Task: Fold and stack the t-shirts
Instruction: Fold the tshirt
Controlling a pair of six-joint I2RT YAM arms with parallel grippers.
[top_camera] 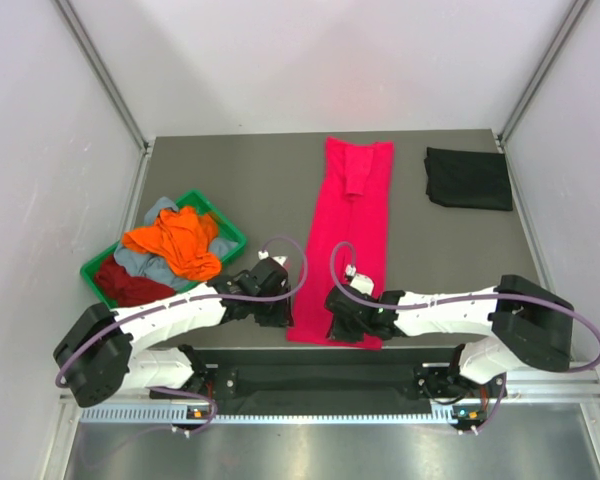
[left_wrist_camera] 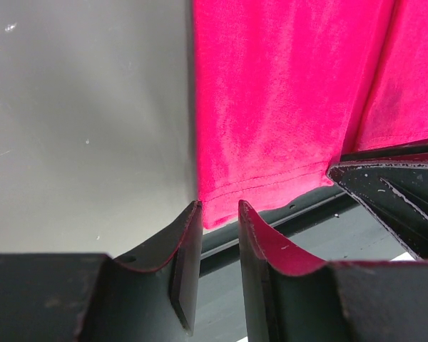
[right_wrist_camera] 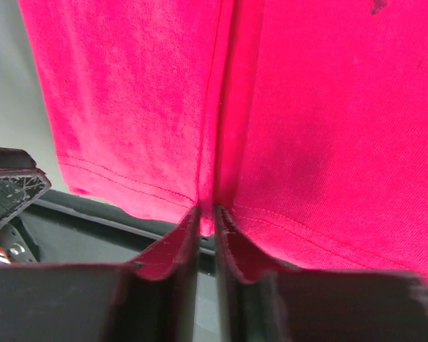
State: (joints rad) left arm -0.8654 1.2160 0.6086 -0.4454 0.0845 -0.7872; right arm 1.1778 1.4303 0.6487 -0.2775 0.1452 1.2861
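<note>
R gripper (right_wrist_camera: 208, 212) fingers sit nearly together, pinching the pink tee (right_wrist_camera: 285, 107) at its near hem, by a lengthwise fold. L gripper (left_wrist_camera: 220, 210) jaws stand parted w/ a clear gap. The tee's near-left hem corner lies right at the tips, not clamped. On the table (top_camera: 250, 170) the pink tee lies as a long narrow strip, sleeve folded in at far end, near hem at table edge. Well right of its far end: black tee (top_camera: 468, 178), folded flat. Left of it, apart: green tray (top_camera: 236, 236) w/ crumpled orange tee (top_camera: 175, 245) on top, dark red tee (top_camera: 130, 283) and grey-blue tee (top_camera: 158, 210) beneath.
</note>
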